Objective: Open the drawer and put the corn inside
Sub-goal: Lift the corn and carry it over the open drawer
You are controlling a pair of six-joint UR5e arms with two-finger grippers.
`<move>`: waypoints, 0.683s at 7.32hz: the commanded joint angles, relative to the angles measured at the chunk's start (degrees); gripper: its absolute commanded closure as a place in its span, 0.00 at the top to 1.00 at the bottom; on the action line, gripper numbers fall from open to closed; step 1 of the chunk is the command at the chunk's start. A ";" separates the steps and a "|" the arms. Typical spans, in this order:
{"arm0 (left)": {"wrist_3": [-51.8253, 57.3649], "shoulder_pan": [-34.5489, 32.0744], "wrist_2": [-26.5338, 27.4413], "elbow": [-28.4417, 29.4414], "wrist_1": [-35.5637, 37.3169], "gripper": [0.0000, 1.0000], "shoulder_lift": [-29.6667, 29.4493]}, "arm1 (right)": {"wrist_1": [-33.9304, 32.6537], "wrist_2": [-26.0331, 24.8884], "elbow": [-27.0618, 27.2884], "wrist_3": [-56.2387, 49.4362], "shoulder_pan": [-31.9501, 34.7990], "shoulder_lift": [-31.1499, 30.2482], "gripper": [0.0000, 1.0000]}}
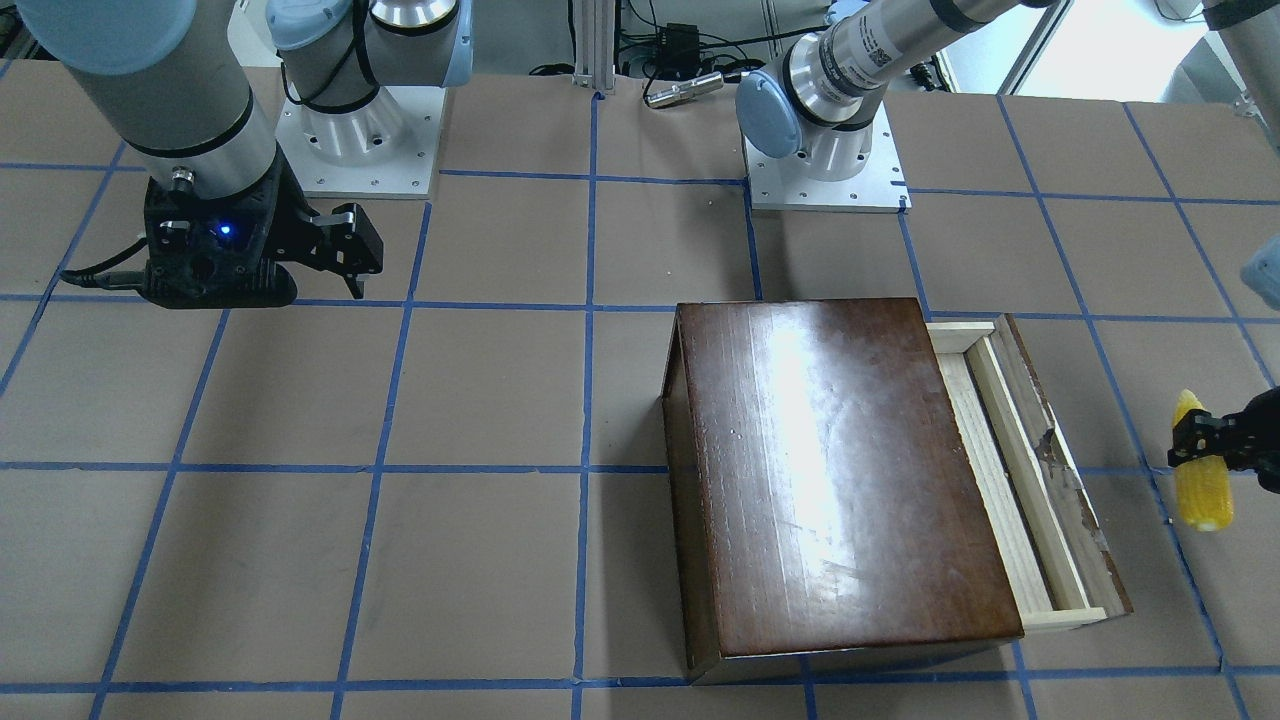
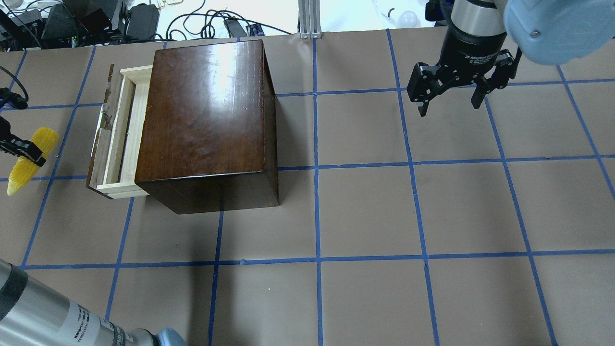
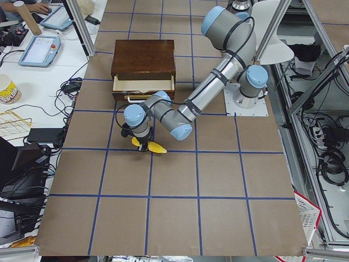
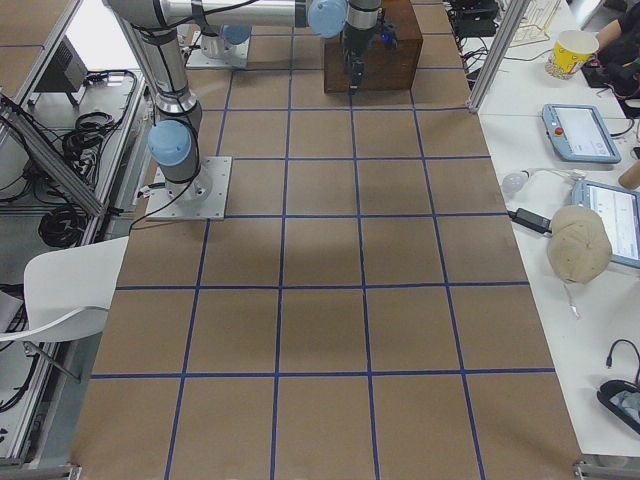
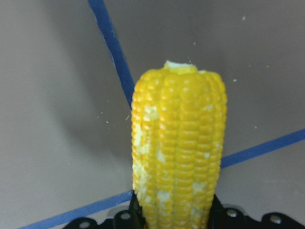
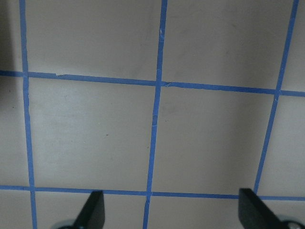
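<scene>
Yellow corn point(image 2: 20, 175) is gripped by the left gripper point(image 2: 32, 150) at the overhead view's left edge, near the part-open drawer point(image 2: 126, 129). It should be lined up along the narrow gap, then lowered gently. The right gripper point(image 2: 449, 106) is spread open, upper right.

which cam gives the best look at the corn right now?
Left wrist-mounted: the corn fills the frame, kernels sharp. Overhead and front-facing show it small at the frame edge, clamped in the left gripper, outside the drawer. Exterior left shows it tiny; the remaining two views miss it.
</scene>
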 commanded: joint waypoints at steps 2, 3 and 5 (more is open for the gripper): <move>-8.18 -1.63 -0.26 2.21 -8.78 0.00 10.86 | 0.00 0.00 0.00 0.00 0.03 0.04 1.00; -13.97 -4.93 -0.09 3.44 -11.89 0.00 13.07 | 0.00 0.00 0.00 0.00 -0.05 -0.05 1.00; -28.37 -13.98 0.09 3.28 -15.77 0.00 16.16 | 0.00 0.00 0.00 0.00 0.03 0.04 1.00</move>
